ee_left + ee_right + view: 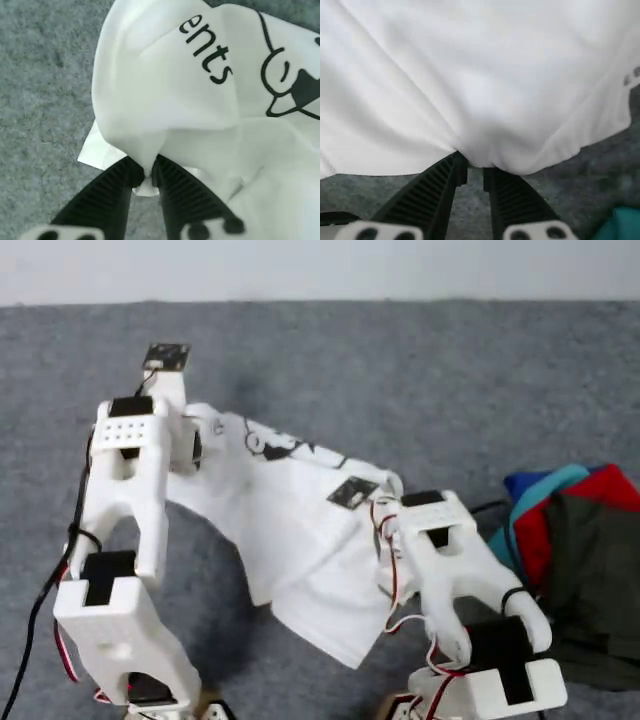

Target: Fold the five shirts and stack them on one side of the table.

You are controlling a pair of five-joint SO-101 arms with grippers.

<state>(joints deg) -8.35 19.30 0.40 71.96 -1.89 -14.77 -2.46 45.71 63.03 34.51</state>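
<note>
The white shirt [290, 520] [165, 90] [480, 75] lies rumpled in the middle of the grey counter [400, 370] [40, 75] [600, 165], stretched between the two arms with its black printed drawing toward the left arm [125, 490]. The left jaws are pressed together on a bunched fold of the shirt at that printed end, with a small tuft of cloth squeezed between them. The right jaws pinch the shirt's plain edge at the opposite end, where the cloth puckers into their grip. Beyond the shirt, away from the arms, a broad band of grey counter runs up to a pale wall [320, 270]. More grey surface shows past the printed end, outside the left arm. On the shirt's near side one loose corner trails toward the arm bases, and a dark shadow lies under the cloth between the two arms. The right arm [450, 560], with its red and white wires [395, 570], crosses over the shirt's plain end and stands between it and a pile of shirts [570, 540]. That pile, in blue, teal, red and dark grey-green, sits apart from the white shirt at the counter's side, and its teal edge [625, 225] lies near the right jaws. A black cable [35, 630] hangs along the left arm on the side away from the shirt.
</note>
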